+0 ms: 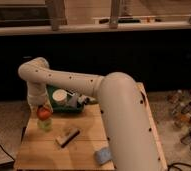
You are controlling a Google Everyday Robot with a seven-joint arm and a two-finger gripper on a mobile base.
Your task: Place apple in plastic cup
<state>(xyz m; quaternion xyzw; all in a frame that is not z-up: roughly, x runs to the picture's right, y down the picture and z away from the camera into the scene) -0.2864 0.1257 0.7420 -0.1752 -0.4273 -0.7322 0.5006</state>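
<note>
wooden table (84, 146), white cup (60, 96), brown bar (67, 137), blue sponge (103, 155)

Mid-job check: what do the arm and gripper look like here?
The arm is made of thick, cream-white, rounded tubular shells with rows of small dark dots. No loose cables show. The gripper seems pale too; it is at the apple, above the plastic cup.

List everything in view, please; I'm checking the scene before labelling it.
apple: one, red-orange, at the gripper tip, just above the green cup
green cup: one, pale green, left side of table
white cup: one, white, on the tray
tray: one, green, back of table
bar: one, brown, middle of table
sponge: one, blue-grey, front of table
table: one, light wood
bottles: several, mixed, floor at right
arm: one, cream, reaching across table
gripper: one, shut on the apple
</note>
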